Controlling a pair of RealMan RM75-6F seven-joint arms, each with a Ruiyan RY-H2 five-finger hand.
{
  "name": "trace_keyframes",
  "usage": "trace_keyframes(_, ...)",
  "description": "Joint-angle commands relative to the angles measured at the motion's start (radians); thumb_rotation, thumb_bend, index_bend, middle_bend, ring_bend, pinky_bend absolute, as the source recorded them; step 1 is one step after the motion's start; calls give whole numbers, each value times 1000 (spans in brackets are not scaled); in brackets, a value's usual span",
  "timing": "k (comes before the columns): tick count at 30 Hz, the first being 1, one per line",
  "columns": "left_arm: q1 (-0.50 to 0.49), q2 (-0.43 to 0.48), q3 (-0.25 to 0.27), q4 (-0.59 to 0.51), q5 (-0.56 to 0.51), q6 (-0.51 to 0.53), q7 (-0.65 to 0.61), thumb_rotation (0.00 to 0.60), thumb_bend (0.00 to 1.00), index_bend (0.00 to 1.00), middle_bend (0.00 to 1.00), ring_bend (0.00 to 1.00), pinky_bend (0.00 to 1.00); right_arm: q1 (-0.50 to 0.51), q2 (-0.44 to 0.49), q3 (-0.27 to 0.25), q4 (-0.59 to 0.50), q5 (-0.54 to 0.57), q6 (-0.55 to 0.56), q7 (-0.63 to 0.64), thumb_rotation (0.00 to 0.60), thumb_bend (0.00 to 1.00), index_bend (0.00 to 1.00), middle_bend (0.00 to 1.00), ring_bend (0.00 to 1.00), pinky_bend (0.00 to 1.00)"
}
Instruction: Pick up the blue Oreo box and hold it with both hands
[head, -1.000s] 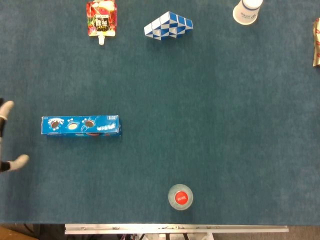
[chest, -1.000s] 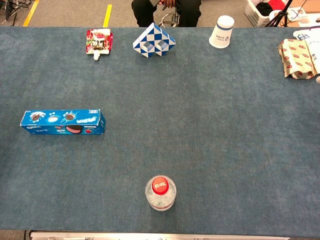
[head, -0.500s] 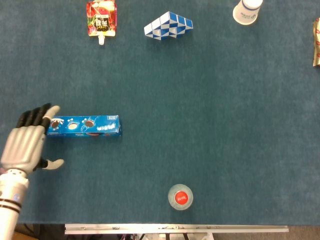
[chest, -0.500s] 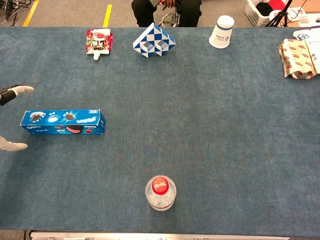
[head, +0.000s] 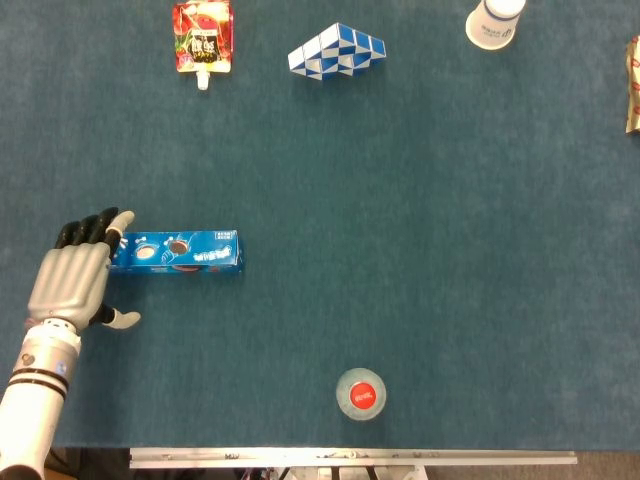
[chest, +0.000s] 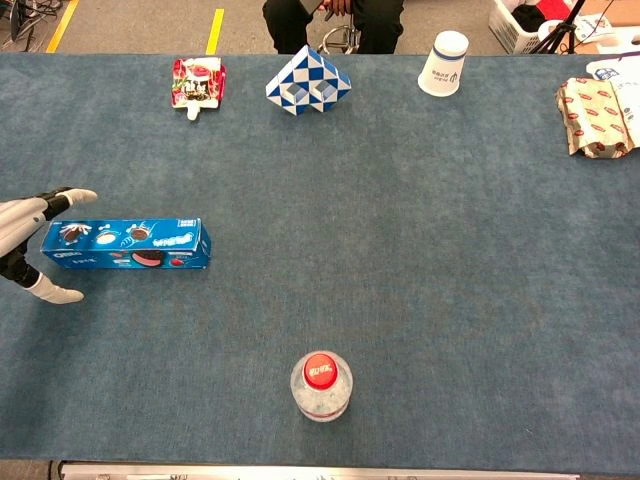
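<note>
The blue Oreo box (head: 176, 253) lies flat on the table at the left, long side running left to right, also seen in the chest view as the box (chest: 130, 246). My left hand (head: 76, 275) is at the box's left end, palm toward it and fingers spread apart, covering that end in the head view. In the chest view the left hand (chest: 30, 240) sits at the frame's left edge with fingers above and thumb below the box end; whether it touches the box is unclear. My right hand shows in neither view.
A red-capped bottle (head: 360, 394) stands near the front edge. At the back are a red drink pouch (head: 203, 36), a blue-and-white folded puzzle (head: 337, 49) and a white paper cup (head: 494, 23). A wrapped packet (chest: 597, 116) lies at the far right.
My left hand has come in from the left edge and moved right, now at the Oreo box's left end. The box has not moved.
</note>
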Motion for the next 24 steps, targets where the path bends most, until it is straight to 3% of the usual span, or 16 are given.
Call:
trace_keyframes(1, -30, -18, 0, 22, -40, -3, 33, 600, 23, 48, 2, 0, 20, 0, -1, -3, 1, 3, -5, -1, 600, 119, 183, 216, 274, 523)
trace_keyframes(14, -69, -50, 0, 75, -84, 36, 49, 600, 23, 209, 153, 0, 20, 1, -13, -14, 11, 17, -29, -2, 600, 119, 183, 216, 274, 523)
trace_keyframes(24, -105, -77, -14, 129, -128, 34, 53, 600, 24, 249, 222, 0, 20, 4, -22, -20, 17, 19, -41, -1, 600, 119, 182, 216, 274, 523)
